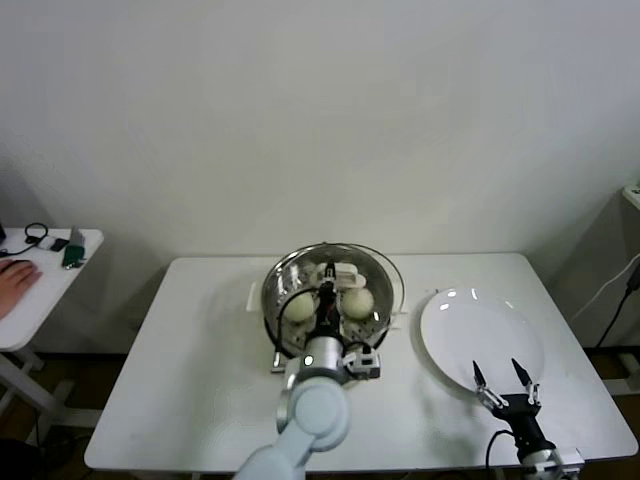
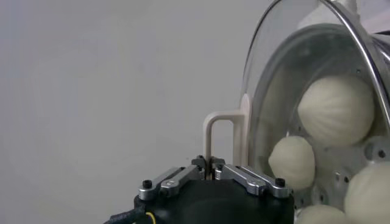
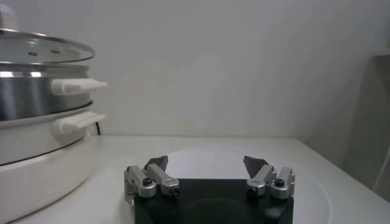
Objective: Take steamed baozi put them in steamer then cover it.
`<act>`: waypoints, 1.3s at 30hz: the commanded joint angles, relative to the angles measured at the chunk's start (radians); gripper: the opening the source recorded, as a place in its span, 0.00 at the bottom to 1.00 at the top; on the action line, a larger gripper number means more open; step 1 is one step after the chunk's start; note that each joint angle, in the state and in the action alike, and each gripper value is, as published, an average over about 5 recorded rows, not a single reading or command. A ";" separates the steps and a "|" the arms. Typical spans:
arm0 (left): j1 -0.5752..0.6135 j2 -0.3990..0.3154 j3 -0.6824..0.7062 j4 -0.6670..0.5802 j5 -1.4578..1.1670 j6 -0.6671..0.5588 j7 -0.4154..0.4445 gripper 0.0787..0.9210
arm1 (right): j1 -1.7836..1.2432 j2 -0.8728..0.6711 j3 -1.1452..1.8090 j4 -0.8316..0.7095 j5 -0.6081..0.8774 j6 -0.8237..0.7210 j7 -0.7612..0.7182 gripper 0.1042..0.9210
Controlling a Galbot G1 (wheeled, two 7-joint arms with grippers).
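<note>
The steamer (image 1: 270, 300) stands mid-table on its white cooker base (image 3: 36, 170). Inside it lie the baozi (image 1: 300, 309), another one (image 1: 357, 301) beside it; through the glass I count four (image 2: 336, 109). The clear cover (image 1: 386, 272) is over the steamer, and my left gripper (image 1: 327, 290) is shut on its cream bar handle (image 2: 219, 131). In the right wrist view the cover (image 3: 36, 49) lies level just above the steel wall (image 3: 27, 91); I cannot tell whether it rests on it. My right gripper (image 1: 498, 375) hangs open over the plate's near edge, holding nothing.
A flat white plate (image 1: 470, 320) lies to the right of the steamer with nothing on it. A small side table (image 1: 40, 280) stands at far left with small items and a person's hand on it. A wall rises behind the table.
</note>
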 commanded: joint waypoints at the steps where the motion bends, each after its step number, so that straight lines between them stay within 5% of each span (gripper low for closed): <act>1: -0.013 -0.007 0.000 0.050 0.021 0.006 -0.002 0.07 | 0.001 0.000 0.001 -0.010 0.001 0.004 -0.003 0.88; 28: 0.017 0.026 -0.025 0.027 0.001 -0.017 -0.038 0.07 | 0.008 0.002 -0.009 -0.029 -0.007 0.011 -0.015 0.88; 39: 0.021 0.055 -0.019 -0.025 -0.090 -0.011 -0.060 0.37 | 0.008 0.002 -0.010 -0.022 -0.017 -0.001 -0.021 0.88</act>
